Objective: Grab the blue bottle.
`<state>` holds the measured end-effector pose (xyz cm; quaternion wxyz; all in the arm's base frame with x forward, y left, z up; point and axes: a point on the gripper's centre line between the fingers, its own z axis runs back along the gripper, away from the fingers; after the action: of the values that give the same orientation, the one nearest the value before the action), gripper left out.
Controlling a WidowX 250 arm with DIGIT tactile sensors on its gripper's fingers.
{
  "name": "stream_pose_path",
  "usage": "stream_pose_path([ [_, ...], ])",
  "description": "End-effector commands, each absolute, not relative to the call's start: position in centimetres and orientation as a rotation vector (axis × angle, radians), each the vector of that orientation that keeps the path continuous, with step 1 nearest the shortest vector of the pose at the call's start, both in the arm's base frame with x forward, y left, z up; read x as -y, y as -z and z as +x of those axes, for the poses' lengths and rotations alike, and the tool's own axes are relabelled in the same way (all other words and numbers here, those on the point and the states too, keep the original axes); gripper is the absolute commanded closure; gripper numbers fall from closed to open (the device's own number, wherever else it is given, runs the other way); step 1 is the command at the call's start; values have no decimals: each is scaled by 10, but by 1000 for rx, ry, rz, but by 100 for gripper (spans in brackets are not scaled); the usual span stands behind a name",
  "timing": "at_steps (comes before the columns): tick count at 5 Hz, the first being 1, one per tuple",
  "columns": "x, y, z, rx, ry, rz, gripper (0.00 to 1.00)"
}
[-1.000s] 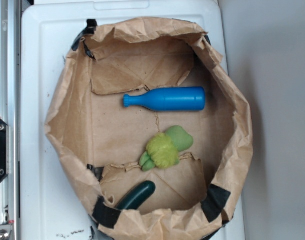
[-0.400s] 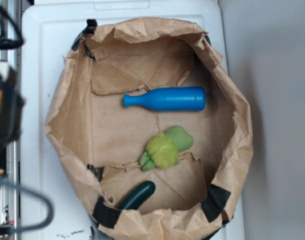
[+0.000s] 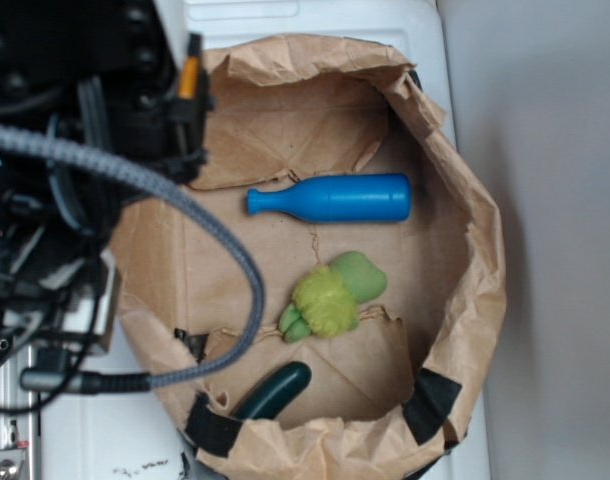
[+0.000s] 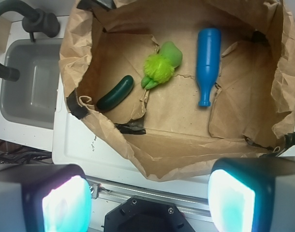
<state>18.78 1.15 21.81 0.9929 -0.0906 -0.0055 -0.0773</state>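
Blue bottle [image 3: 330, 198] mid-floor, sides unobstructed

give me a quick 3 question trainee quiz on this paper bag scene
1. True or false: the blue bottle stands upright.
2. Which lies nearest the blue bottle? A) dark green object B) green plush C) grey tub
3. Fill in: the claw holds ____.

Key
1. False; the bottle lies on its side on the floor of the paper bag.
2. B.
3. Nothing; its two fingers sit wide apart outside the bag's rim, in the wrist view.
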Motion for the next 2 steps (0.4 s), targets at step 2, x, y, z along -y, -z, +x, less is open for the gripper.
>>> stream_pose_path([
  [2,-4,-192,212,164,109,-94,0],
])
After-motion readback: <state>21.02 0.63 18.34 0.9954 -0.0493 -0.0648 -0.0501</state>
